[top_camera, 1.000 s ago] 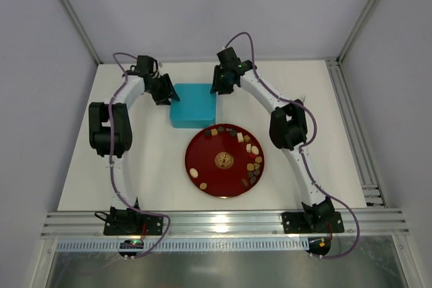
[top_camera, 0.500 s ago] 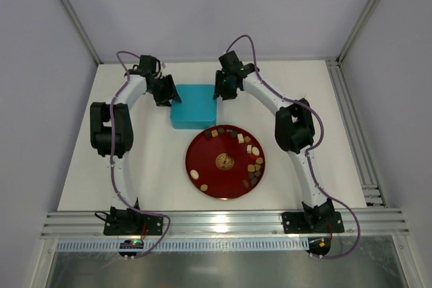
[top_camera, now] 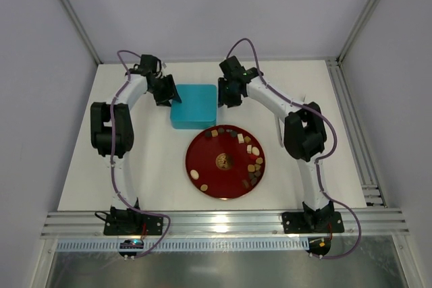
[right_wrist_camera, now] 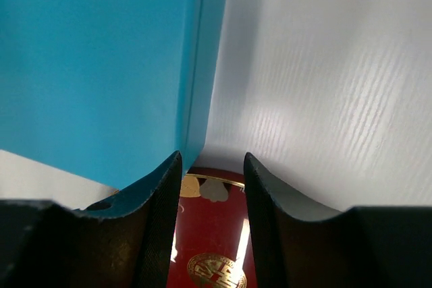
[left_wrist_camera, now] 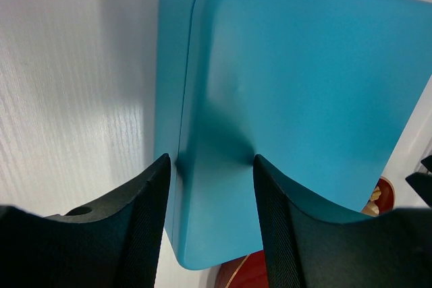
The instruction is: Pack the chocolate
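Note:
The chocolate [top_camera: 251, 155] lies as small brown, tan and white pieces along the back and right rim of a red plate [top_camera: 209, 166]. A closed blue box [top_camera: 194, 104] sits just behind the plate. My left gripper [top_camera: 169, 97] is at the box's left edge. In the left wrist view it [left_wrist_camera: 210, 166] stands open, straddling the edge of the box [left_wrist_camera: 304, 79]. My right gripper [top_camera: 228, 98] is at the box's right edge. It [right_wrist_camera: 212, 165] is part open behind the plate's rim [right_wrist_camera: 209, 234], with two chocolate pieces [right_wrist_camera: 214, 190] showing between the fingers.
The plate carries a round gold emblem [top_camera: 224, 160] at its centre. White tabletop [top_camera: 148, 173] surrounds plate and box. Metal rails [top_camera: 223, 220] run along the near edge and more [top_camera: 351, 133] along the right side.
My right arm has swung its elbow outward to the right, and its gripper has come nearer along the box's right edge. My left gripper has opened a little wider at the box's left edge.

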You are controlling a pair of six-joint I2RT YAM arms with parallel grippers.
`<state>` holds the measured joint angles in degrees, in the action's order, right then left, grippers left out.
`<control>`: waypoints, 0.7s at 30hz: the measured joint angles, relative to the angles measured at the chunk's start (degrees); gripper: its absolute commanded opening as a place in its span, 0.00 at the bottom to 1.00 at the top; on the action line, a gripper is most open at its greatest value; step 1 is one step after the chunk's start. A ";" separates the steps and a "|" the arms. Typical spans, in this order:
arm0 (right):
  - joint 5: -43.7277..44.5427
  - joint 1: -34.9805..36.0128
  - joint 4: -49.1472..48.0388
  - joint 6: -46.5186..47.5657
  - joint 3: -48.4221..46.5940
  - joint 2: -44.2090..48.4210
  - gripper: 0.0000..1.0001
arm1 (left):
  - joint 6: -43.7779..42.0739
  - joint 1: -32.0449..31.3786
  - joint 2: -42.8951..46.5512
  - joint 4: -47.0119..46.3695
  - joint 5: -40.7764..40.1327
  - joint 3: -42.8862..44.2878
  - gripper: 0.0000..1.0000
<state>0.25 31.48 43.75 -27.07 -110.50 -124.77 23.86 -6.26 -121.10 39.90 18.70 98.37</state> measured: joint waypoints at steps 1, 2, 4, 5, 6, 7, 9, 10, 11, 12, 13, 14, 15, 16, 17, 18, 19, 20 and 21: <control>0.11 0.52 -0.20 0.00 0.35 0.55 0.44 | -0.04 -0.04 0.00 0.04 -0.09 0.02 0.51; 0.13 1.03 -0.28 0.02 0.59 1.09 0.44 | -0.07 -0.07 0.00 0.13 -0.13 0.09 0.51; 0.20 1.95 -0.46 0.04 0.68 1.95 0.44 | -0.09 -0.09 0.00 0.24 -0.22 0.11 0.51; 0.22 2.43 -0.52 0.07 0.68 2.36 0.44 | -0.11 -0.09 0.00 0.28 -0.22 0.11 0.51; 0.31 2.86 -0.63 0.15 0.68 2.71 0.44 | -0.11 -0.09 0.00 0.31 -0.22 0.13 0.50; 0.28 3.28 -0.81 0.20 0.68 2.93 0.44 | -0.11 -0.09 0.00 0.42 -0.24 0.20 0.50; 0.28 3.76 -1.07 0.26 0.68 3.04 0.44 | -0.13 -0.11 0.00 0.57 -0.26 0.22 0.50; 0.28 3.91 -1.05 0.35 0.68 2.93 0.44 | -0.13 -0.11 0.00 0.66 -0.26 0.22 0.50; 0.26 3.96 -1.05 0.46 0.76 2.71 0.44 | -0.13 -0.11 0.00 0.68 -0.26 0.22 0.50; 0.31 3.96 -1.18 0.50 1.03 2.51 0.44 | -0.13 -0.11 0.00 0.70 -0.26 0.22 0.50; 0.31 3.91 -1.42 0.61 1.70 2.40 0.44 | -0.13 -0.11 0.00 0.74 -0.26 0.24 0.50; 0.35 3.91 -1.51 0.63 2.40 2.34 0.43 | -0.13 -0.11 0.00 0.79 -0.26 0.26 0.50; 0.35 3.91 -1.99 0.66 3.72 2.27 0.43 | -0.13 -0.11 0.00 0.83 -0.26 0.28 0.50; 0.33 3.91 -2.10 0.66 4.94 2.10 0.43 | -0.15 -0.11 -0.02 0.92 -0.26 0.31 0.50; 0.00 3.78 -2.38 0.44 5.95 1.92 0.43 | -0.24 -0.11 -0.02 1.03 -0.31 0.31 0.50; -0.74 3.69 -3.19 0.20 6.25 1.92 0.43 | -0.26 -0.11 -0.02 1.16 -0.31 0.31 0.50; -0.52 3.67 -3.52 0.28 6.27 1.92 0.43 | -0.31 -0.11 -0.02 1.29 -0.37 0.35 0.50; -0.61 3.67 -3.78 0.28 6.27 1.92 0.43 | -0.33 -0.11 -0.02 1.36 -0.39 0.39 0.50; -0.59 3.67 -3.89 0.35 6.27 1.90 0.43 | -0.33 -0.13 -0.02 1.42 -0.39 0.44 0.50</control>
<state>-0.34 35.16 39.86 -26.72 -104.22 -122.87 23.53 -6.39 -121.12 41.32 18.31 98.80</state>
